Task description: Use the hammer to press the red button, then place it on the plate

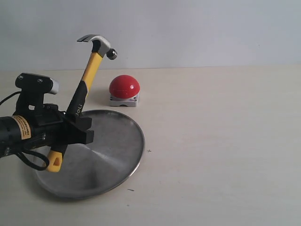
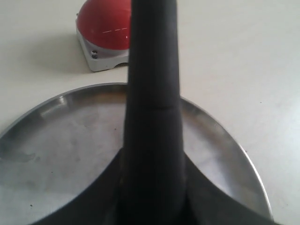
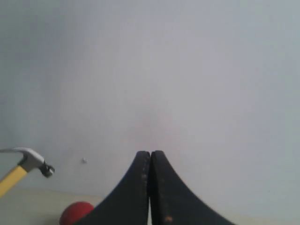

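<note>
My left gripper (image 1: 75,127) is shut on the hammer (image 1: 87,75), gripping its black handle above the plate (image 1: 117,155). The hammer stands tilted, silver-grey head up and leaning toward the red button (image 1: 124,87), yellow looped end low over the plate's left side. The head hangs in the air left of and above the button, not touching it. The left wrist view shows the black handle (image 2: 152,93) rising from the jaws, with the plate (image 2: 56,140) below and the red button (image 2: 103,28) beyond its rim. My right gripper (image 3: 150,157) is shut and empty, raised toward the wall; it is outside the exterior view.
The pale tabletop (image 1: 221,150) stretches to the right of the plate and button. A plain wall (image 1: 188,28) stands behind. The right wrist view catches the hammer (image 3: 26,166) and the red button (image 3: 75,212) at its edge.
</note>
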You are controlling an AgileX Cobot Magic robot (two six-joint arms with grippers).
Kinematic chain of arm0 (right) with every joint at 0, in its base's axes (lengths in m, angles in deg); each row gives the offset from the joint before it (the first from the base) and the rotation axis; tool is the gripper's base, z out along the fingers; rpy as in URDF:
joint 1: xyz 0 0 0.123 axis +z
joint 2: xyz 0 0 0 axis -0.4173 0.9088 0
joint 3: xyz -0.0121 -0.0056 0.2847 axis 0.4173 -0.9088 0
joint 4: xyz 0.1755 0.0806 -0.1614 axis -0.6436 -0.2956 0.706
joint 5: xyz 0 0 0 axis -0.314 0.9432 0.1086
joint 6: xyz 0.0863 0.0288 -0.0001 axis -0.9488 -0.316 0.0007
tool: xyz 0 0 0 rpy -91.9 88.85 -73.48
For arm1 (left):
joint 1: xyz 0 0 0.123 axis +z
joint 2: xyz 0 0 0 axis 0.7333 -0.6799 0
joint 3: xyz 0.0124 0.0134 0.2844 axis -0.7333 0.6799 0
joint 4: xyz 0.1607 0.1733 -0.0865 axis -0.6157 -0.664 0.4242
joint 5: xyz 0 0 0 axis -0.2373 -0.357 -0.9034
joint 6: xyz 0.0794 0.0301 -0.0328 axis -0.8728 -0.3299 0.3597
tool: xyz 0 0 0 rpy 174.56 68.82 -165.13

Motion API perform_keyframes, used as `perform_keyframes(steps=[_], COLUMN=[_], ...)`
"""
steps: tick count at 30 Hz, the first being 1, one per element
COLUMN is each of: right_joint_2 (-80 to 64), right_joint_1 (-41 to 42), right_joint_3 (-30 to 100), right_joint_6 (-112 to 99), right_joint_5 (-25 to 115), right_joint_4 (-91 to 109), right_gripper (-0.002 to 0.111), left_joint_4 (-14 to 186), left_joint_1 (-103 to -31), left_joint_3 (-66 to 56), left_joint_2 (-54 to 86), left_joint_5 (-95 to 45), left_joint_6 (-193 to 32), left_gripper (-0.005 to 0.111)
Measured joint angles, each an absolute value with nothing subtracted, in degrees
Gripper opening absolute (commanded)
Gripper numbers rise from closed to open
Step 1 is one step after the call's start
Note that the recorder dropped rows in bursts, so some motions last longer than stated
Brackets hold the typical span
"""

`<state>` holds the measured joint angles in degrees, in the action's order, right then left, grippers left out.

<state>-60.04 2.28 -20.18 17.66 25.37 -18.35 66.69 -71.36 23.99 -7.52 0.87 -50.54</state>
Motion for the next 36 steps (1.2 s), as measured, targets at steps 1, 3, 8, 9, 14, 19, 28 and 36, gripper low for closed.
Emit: perform_keyframes(steps=[1, 3, 8, 9, 14, 19, 28, 36], right_joint_2=[-60.04, -60.11, -60.17, -60.17, -60.17, -60.17, -60.17, -60.17], right_joint_1=[2.28, 2.28, 2.28, 2.28, 2.28, 2.28, 2.28, 2.28], right_joint_3=[-20.28, -20.40, -20.47, -20.47, -20.47, -20.47, -20.47, -20.47], right_joint_6=[20.52, 24.29, 26.23, 26.35, 27.02, 29.09, 29.61, 29.71], right_joint_5=[26.90, 29.01, 30.22, 30.39, 30.50, 39.14, 54.19, 54.82], right_joint_4=[-19.70, -21.31, -22.03, -22.03, -22.17, -22.91, -22.91, -22.91], right_gripper=[0.000, 0.000, 0.000, 0.000, 0.000, 0.000, 0.000, 0.000], left_joint_4=[66.69, 66.69, 66.69, 66.69, 66.58, 66.43, 66.43, 66.54], left_joint_1=[-71.36, -71.36, -71.36, -71.36, -71.36, -71.36, -71.36, -71.36], left_joint_3=[23.99, 23.99, 23.38, 23.31, 23.01, 20.02, 12.52, 6.86], left_joint_2=[-7.52, -7.52, -7.52, -7.52, -7.52, -7.52, -7.61, -11.20], left_joint_5=[0.87, 0.87, 0.87, 0.87, 0.45, -4.23, -13.99, -19.30], left_joint_6=[-50.54, -50.54, -50.54, -50.54, -50.15, -47.86, -47.45, -47.45], left_gripper=[0.000, 0.000, 0.000, 0.000, 0.000, 0.000, 0.000, 0.000])
